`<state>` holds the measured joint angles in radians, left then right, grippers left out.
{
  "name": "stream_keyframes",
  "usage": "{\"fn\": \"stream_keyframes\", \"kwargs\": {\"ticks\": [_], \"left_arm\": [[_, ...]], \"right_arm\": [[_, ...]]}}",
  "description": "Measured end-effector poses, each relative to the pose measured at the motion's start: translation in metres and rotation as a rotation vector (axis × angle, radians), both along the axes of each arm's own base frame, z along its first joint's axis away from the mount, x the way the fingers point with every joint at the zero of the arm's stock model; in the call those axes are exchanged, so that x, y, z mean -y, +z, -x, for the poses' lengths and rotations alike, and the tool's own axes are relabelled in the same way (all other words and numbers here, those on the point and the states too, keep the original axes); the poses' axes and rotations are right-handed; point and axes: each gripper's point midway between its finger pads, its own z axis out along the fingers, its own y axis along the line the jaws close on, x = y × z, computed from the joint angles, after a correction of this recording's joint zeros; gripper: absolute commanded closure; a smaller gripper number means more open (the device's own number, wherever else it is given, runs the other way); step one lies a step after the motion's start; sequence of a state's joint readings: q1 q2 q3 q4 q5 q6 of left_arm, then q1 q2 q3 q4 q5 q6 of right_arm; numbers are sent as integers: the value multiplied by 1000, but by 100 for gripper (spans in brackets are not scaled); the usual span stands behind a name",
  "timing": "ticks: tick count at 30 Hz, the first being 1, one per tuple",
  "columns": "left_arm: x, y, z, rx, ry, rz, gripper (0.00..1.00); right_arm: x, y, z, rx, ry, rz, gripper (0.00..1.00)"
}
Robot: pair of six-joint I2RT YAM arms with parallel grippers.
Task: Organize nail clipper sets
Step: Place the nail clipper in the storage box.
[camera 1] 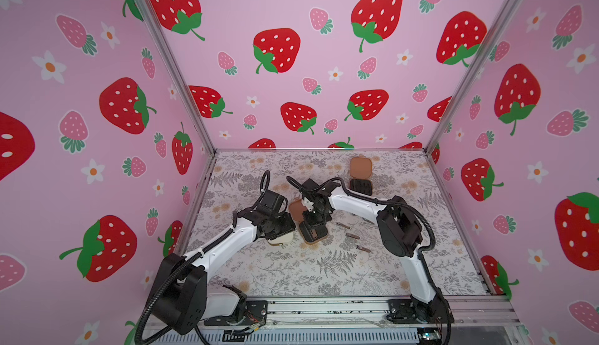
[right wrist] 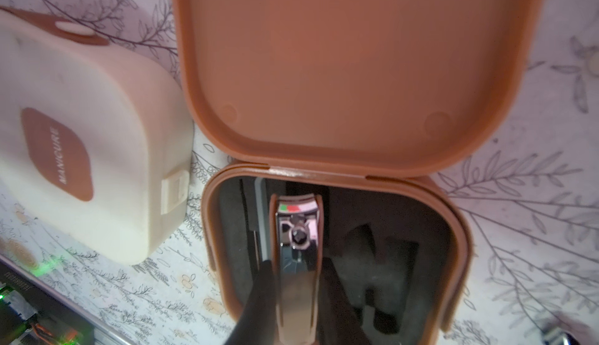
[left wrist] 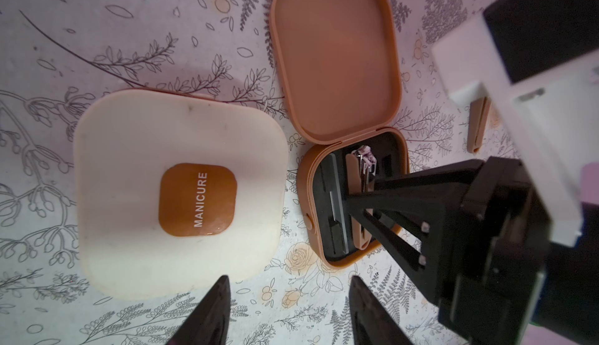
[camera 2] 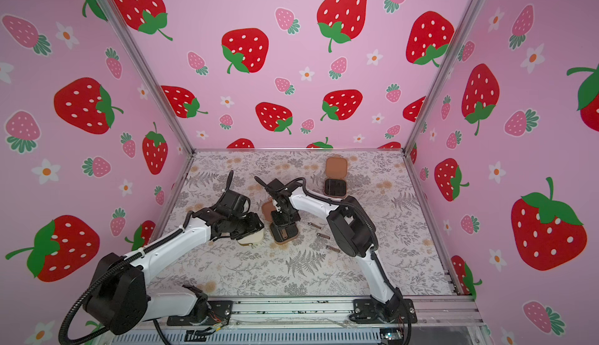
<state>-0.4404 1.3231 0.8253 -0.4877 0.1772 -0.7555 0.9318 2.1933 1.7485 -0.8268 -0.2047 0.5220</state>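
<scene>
A closed cream case (left wrist: 178, 194) with a brown MANICURE badge lies beside an open brown case (left wrist: 304, 197) whose lid (left wrist: 337, 58) lies flat on the table. My right gripper (right wrist: 297, 262) is shut on a metal nail clipper (right wrist: 298, 226) with brown sides, holding it lengthwise down in the black slotted inside of that brown case (right wrist: 210, 230). My left gripper (left wrist: 290, 278) is open and holds nothing; it hovers over the table near the edges of both cases. In a top view the left arm covers most of the cream case (camera 1: 282, 239).
Another brown case (camera 1: 360, 166) lies open at the back right, its black base (camera 1: 360, 186) towards me. Three slim metal tools (camera 1: 343, 225) (camera 1: 352, 236) (camera 1: 363, 248) lie loose right of the middle case, close to the right arm. A brown slim tool (left wrist: 476, 126) lies nearby.
</scene>
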Motion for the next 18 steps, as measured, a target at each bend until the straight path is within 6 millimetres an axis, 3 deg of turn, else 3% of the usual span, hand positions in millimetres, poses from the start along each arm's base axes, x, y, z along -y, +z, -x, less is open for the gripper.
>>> {"fn": "stream_keyframes", "kwargs": {"ticks": [18], "left_arm": [[1,-2,-2,0,1,4,41]], "right_arm": [[7,-10,-6,40,23,93,83]]}}
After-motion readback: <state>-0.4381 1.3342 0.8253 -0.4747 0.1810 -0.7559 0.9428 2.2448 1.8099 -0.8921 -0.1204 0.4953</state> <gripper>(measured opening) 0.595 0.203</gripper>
